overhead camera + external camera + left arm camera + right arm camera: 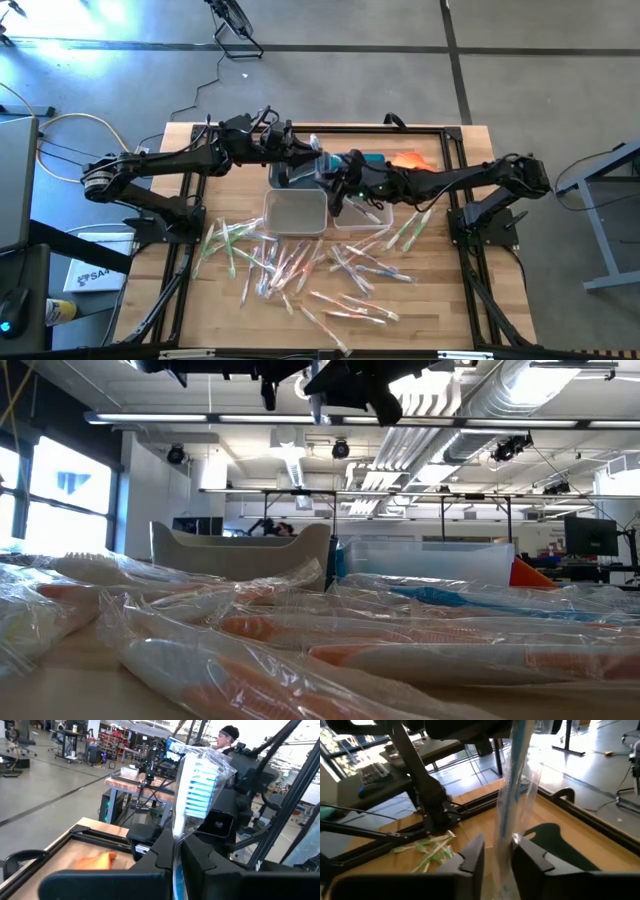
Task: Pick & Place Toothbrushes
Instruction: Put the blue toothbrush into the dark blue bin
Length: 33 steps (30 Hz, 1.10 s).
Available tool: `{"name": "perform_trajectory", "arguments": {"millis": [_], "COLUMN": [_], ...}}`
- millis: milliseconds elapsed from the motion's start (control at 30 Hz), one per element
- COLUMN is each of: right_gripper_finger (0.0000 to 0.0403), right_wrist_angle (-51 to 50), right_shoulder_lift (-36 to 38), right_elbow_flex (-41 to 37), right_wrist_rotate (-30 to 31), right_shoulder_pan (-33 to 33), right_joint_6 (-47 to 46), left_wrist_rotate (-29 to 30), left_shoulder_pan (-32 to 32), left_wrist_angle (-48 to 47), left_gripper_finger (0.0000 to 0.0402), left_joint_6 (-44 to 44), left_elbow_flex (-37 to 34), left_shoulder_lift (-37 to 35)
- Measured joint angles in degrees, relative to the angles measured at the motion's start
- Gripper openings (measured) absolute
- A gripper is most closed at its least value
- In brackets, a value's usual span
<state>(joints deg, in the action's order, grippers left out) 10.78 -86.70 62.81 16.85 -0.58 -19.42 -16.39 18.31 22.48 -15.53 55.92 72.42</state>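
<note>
I see my left gripper (pixel 175 857) clenched on a wrapped blue toothbrush (pixel 197 785) above the bins (pixel 296 210); my right gripper (pixel 495 855) straddles the same wrapper — grip uncertain — other toothbrushes (pixel 300 265) litter the table (pixel 180 330).

We noted a pale wooden-topped table (pixel 150 315) carrying scattered clear-wrapped toothbrushes with green, pink and whitish handles (pixel 330 268), two small clear rectangular bins (pixel 295 211), and a crumpled orange cloth (pixel 412 160) at its far edge.
</note>
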Motion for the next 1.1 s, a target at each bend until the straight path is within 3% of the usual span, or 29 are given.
{"name": "perform_trajectory", "arguments": {"millis": [267,400,733,1100], "right_gripper_finger": [0.0196,0.0226,0.0216,0.0189], "right_wrist_angle": [0.6,-1.9,-17.2,-20.9], "right_shoulder_lift": [0.3,3.6,16.4,19.4], "right_elbow_flex": [0.0,0.0,0.0,0.0], "right_wrist_rotate": [-2.6,-2.7,-2.0,0.2], "right_shoulder_pan": [0.0,0.6,1.9,1.9], "right_joint_6": [0.1,2.5,4.3,4.3], "left_wrist_rotate": [-1.9,-2.7,-9.2,-10.5], "left_shoulder_pan": [0.1,0.1,6.5,15.7], "left_wrist_angle": [-0.1,-0.4,-5.4,-30.4], "left_gripper_finger": [0.0008,0.0008,0.0008,0.0008], "left_joint_6": [0.1,0.2,-0.8,5.0], "left_elbow_flex": [0.0,0.0,0.0,9.0], "left_shoulder_lift": [0.0,0.0,-0.3,0.9]}}
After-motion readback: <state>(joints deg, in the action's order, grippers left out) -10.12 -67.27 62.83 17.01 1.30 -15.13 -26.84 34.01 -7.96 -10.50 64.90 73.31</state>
